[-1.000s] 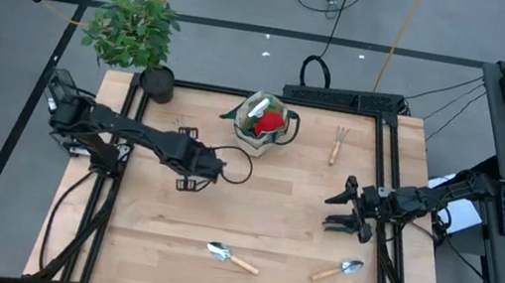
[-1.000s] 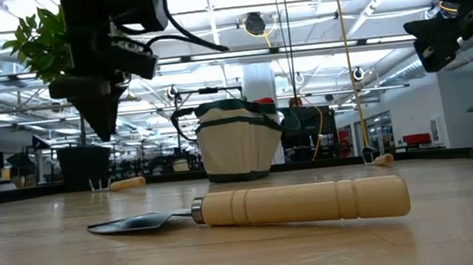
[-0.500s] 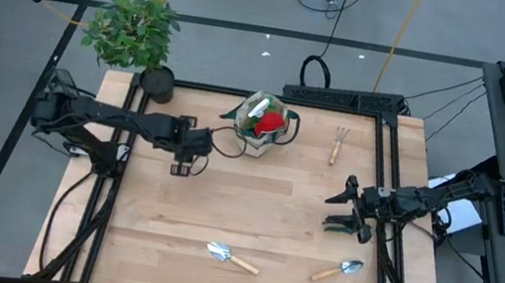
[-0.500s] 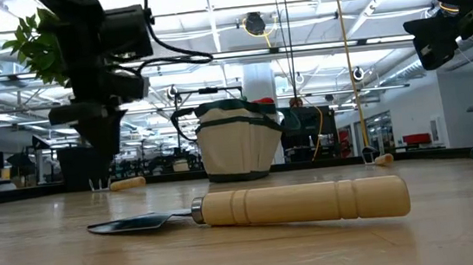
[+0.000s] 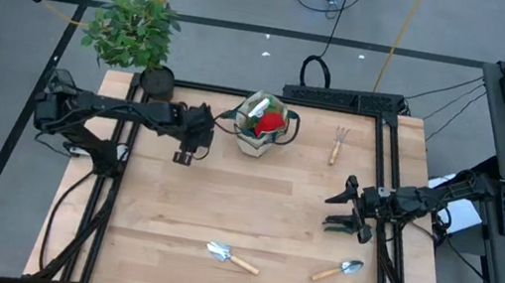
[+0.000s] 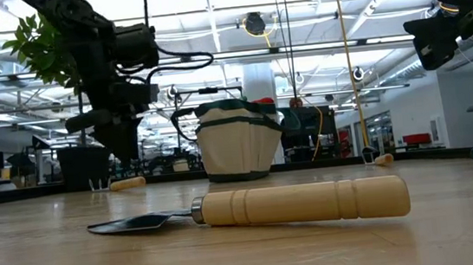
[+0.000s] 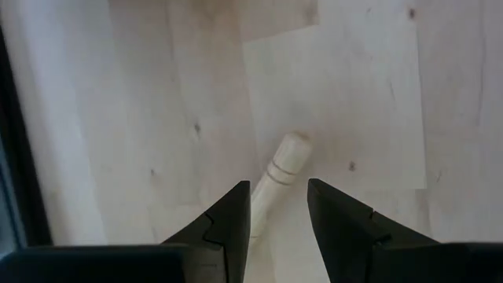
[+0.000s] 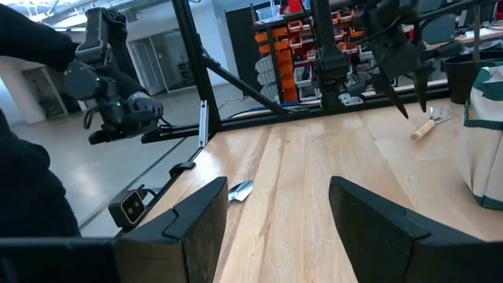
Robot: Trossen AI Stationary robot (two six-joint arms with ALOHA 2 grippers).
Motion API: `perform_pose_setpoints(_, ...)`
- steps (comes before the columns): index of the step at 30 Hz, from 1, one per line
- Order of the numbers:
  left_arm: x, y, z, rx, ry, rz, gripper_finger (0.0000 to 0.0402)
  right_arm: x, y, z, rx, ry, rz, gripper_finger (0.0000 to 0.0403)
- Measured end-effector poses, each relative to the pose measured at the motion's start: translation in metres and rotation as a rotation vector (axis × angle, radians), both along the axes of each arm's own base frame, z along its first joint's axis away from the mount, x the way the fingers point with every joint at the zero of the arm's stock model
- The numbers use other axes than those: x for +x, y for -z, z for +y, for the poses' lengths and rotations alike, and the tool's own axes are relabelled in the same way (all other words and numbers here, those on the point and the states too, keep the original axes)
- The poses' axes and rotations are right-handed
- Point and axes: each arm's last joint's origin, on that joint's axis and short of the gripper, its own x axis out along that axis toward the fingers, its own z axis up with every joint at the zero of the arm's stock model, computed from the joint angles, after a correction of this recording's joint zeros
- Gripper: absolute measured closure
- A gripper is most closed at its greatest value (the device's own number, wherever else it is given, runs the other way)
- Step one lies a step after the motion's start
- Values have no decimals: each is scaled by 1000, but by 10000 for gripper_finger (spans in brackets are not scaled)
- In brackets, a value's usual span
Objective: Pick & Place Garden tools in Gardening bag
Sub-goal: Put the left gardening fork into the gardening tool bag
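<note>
While overhead seemingly hides it, left tool (image 7: pixel 277 211) is still above wooden handle (image 7: pixel 277 177).

right gripper (image 8: pixel 271 228) has its two dark fingers spread wide over the wooden table (image 8: pixel 314 165); a trowel (image 8: pixel 240 189) lies ahead; gardening bag (image 8: pixel 485 137) at the edge; left arm (image 8: pixel 393 39) farther off.
</note>
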Motion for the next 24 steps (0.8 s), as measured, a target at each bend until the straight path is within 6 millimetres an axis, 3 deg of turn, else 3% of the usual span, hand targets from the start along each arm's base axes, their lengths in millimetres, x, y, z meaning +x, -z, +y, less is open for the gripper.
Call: perform_pose_setpoints(24, -3, 14, 18, -29, 88, -27, 270, 0, 0, 0, 0, 0, 0, 188)
